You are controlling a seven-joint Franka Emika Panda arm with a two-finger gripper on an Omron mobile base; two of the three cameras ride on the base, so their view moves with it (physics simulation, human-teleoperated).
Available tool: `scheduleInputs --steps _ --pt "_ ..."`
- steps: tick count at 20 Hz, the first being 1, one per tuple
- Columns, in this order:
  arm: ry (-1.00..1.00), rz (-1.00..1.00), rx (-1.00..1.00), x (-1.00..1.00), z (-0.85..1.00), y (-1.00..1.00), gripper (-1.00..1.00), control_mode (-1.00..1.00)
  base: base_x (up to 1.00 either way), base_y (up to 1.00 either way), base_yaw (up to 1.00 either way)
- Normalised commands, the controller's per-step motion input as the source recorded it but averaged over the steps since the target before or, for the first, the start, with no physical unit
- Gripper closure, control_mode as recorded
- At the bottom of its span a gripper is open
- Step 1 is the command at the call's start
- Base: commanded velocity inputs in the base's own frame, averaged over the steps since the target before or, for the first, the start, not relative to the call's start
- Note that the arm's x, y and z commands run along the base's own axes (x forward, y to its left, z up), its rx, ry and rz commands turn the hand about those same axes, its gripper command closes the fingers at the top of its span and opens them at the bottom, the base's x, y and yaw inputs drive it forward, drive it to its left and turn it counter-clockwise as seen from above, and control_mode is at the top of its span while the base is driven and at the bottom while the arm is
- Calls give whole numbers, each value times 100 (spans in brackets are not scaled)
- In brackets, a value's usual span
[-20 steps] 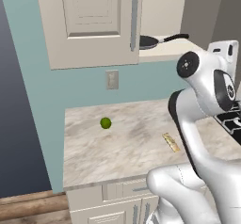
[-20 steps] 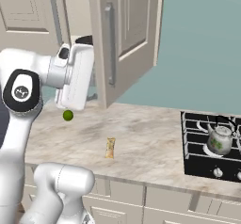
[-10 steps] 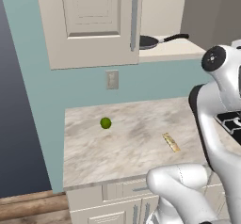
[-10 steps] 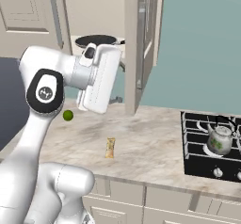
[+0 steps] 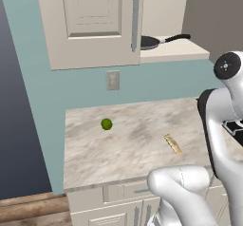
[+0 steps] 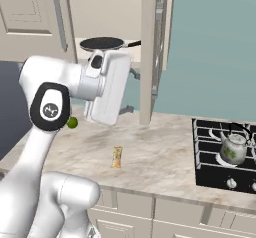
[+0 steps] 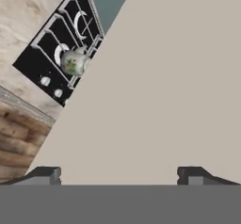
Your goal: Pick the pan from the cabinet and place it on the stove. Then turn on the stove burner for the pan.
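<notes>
Since a moment ago our arm has swung right, toward the open cabinet door (image 6: 150, 52). Our gripper (image 7: 120, 173) is spread wide with nothing in it, facing that door. Beyond, the pan (image 6: 102, 44) sits on the cabinet (image 5: 95, 21) shelf; the stove (image 6: 220, 157) lies right of it.

Matt dark pan (image 5: 150, 42), veined marble counter (image 5: 137, 139)

No words, labels, brands or numbers can be read anywhere. The only mark is a small wave-like symbol on the round dark joint cap (image 6: 50, 110) of the arm.
</notes>
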Motion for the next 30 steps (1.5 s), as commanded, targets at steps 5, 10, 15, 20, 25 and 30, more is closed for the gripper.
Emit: scheduleInputs --steps 5,10,15,20,25,30 --pt "-24 2 3 -11 4 58 -100 -100 0 0 0" --pt "-25 1 10 0 6 84 -100 -100 0 0 0" --pt "-26 2 19 0 15 67 -100 -100 0 0 0" --pt "-25 8 33 0 7 30 -100 -100 0 0 0" --pt "-20 9 36 -19 0 8 -100 -100 0 0 0" --pt "-9 11 25 -17 0 7 -100 -100 0 0 0"
